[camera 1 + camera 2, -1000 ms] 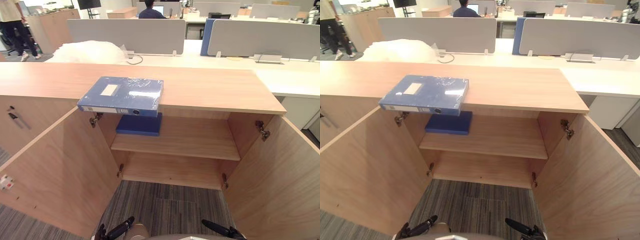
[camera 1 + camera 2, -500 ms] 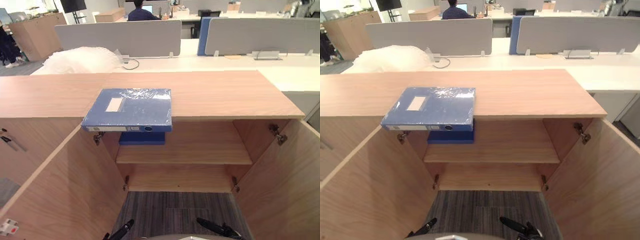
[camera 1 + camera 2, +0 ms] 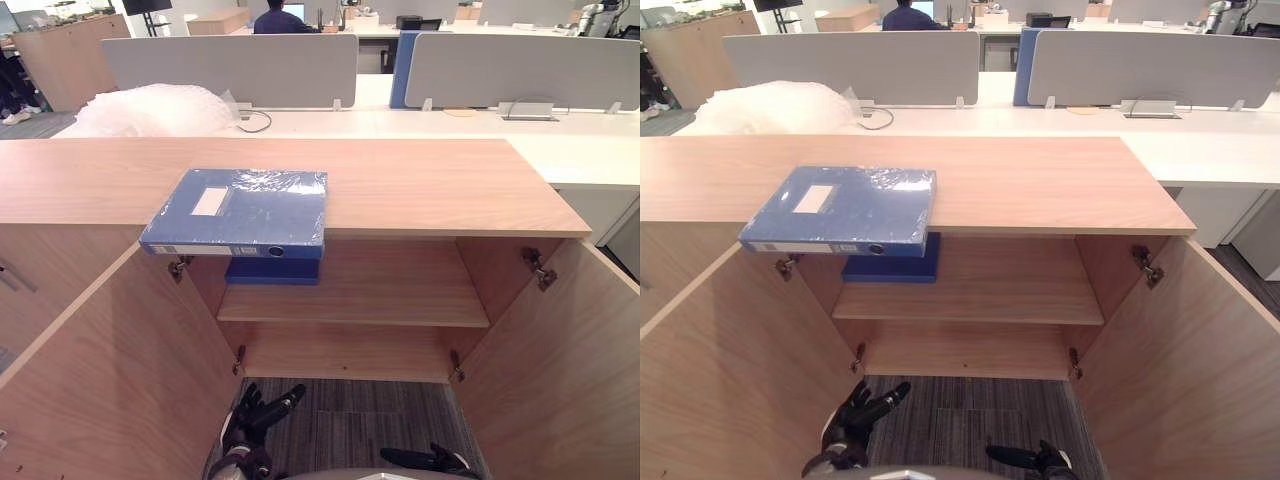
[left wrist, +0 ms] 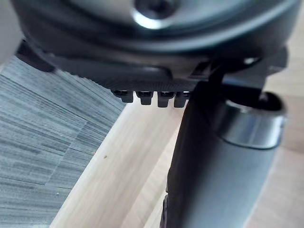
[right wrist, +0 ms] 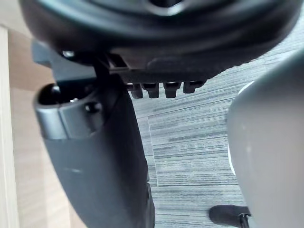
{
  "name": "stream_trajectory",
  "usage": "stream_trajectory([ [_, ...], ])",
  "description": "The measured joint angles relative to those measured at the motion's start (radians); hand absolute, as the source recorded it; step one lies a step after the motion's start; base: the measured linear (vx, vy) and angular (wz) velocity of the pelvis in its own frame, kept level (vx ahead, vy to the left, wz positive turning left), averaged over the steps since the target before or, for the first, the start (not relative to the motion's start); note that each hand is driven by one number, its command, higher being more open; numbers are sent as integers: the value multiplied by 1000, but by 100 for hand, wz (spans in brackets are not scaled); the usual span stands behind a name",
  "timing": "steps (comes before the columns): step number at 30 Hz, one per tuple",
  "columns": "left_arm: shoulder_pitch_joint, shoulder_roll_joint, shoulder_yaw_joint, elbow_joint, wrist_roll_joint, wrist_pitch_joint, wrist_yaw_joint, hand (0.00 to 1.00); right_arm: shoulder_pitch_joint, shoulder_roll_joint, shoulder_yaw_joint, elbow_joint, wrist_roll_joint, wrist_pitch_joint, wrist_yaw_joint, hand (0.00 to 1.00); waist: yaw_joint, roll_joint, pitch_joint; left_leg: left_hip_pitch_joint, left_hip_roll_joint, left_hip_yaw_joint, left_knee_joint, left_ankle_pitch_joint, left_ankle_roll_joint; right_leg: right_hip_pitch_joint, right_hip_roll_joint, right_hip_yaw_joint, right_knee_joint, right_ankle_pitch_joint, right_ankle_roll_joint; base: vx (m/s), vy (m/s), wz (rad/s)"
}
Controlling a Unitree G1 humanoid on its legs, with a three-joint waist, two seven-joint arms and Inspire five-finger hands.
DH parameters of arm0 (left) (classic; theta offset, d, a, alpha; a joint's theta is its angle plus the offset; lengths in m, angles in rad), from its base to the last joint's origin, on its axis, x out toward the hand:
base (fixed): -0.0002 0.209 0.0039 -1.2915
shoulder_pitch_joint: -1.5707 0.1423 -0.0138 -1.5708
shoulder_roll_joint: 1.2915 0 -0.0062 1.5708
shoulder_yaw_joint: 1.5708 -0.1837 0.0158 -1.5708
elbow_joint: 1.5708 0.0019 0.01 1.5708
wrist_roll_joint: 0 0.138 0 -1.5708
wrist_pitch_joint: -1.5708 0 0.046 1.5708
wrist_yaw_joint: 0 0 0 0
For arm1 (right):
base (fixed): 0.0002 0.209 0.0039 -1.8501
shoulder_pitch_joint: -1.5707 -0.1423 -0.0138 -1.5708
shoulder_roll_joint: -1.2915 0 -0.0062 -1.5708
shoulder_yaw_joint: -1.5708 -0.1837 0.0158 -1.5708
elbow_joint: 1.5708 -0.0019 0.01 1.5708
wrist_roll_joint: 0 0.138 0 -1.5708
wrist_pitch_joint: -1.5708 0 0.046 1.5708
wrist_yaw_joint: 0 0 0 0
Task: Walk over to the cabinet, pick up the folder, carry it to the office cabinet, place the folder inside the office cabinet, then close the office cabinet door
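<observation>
Fingers (image 3: 283, 402) of the left hand (image 3: 247, 422) are loosely straight and hold nothing, low in front of the open office cabinet (image 3: 520, 290). The right hand (image 3: 432, 461) sits lower, its fingers also straight and empty. The blue box folder (image 3: 245, 208) lies flat on the cabinet's top surface (image 3: 430, 185), well above and ahead of both hands and toward the left side, so the left hand looks nearer. Its spine faces the robot and juts slightly past the front edge, above the left door (image 3: 120, 360). I judge its long axis runs roughly along that edge, a little skewed. The overhanging spine looks the easiest part to take, with both hands raised to bracket the short ends. A second blue folder (image 3: 270, 272) rests on the upper shelf (image 3: 380, 300) just below, and the bare shelf beside it looks the likely spot.
</observation>
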Motion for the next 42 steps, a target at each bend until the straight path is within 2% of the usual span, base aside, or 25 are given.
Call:
stream_trajectory([
  [4, 53, 1, 4, -194, 138, 15, 19, 100, 10, 6, 15, -16, 0, 7, -1, 100, 22, -12, 6, -5, 4, -3, 0, -1, -2, 4, 6, -4, -10, 3, -4, 63, -47, 5],
  [9, 92, -19, 7, -355, 270, 14, 111, 100, 30, 15, 17, -38, -1, 4, -8, 100, 35, -18, 9, -5, 4, -24, 1, -1, -2, 25, 8, -27, -24, 17, -7, 25, -17, 15],
  [15, 125, -48, 35, -497, 455, 13, 362, 100, 44, 25, 34, -38, 0, -1, -66, 100, 45, -30, -3, -36, 7, -52, 19, -6, -7, 25, 10, -43, -37, 31, -6, -40, 5, 9],
  [20, 140, -56, 85, -567, 548, 15, 483, 100, 59, 31, 69, -54, 1, -3, -89, 100, 51, -34, -9, -48, 8, -74, 18, -7, -12, 35, 16, -56, -57, 28, -9, -89, -9, 13],
  [23, 140, -56, 89, -613, 618, 24, 565, 100, 69, 30, 79, -64, 1, -13, -102, 100, 51, -33, -19, -49, 12, -78, 13, 8, -14, 33, 26, -60, -68, 29, -11, -34, -6, 6],
  [26, 136, -53, 73, -687, 709, 43, 608, 100, 70, 35, 81, -55, 1, -18, -111, 100, 51, -39, -30, -50, 17, -78, 12, 16, -18, 35, 33, -60, -74, 31, -14, 0, 0, 0],
  [31, 64, -21, -5, -765, 898, 74, 624, 100, 65, 31, 81, -32, -5, -29, -111, 100, 51, -35, -41, -50, 17, -71, 11, 14, -21, 33, 36, -52, -78, 34, -17, 9, 1, -4],
  [33, 15, 18, -34, -777, 986, 86, 614, 100, 53, 27, 81, -6, -23, -38, -107, 100, 51, -30, -52, -49, 22, -62, 9, 13, -23, 27, 40, -37, -79, 36, -21, 9, 4, -18],
  [37, -48, 130, -56, -779, 1121, 86, 576, 100, 21, 7, 79, 51, -48, -50, -94, 100, 43, -8, -64, -48, 37, -40, 7, 12, -24, 11, 53, -5, -80, 43, -31, 0, -7, -19],
  [42, -63, 182, -25, -688, 1201, 77, 533, 100, 7, -20, 79, 62, -79, -62, -77, 100, 41, 29, -64, -33, 40, -28, -1, 13, -23, 12, 55, 8, -74, 43, -32, -15, 6, -8],
])
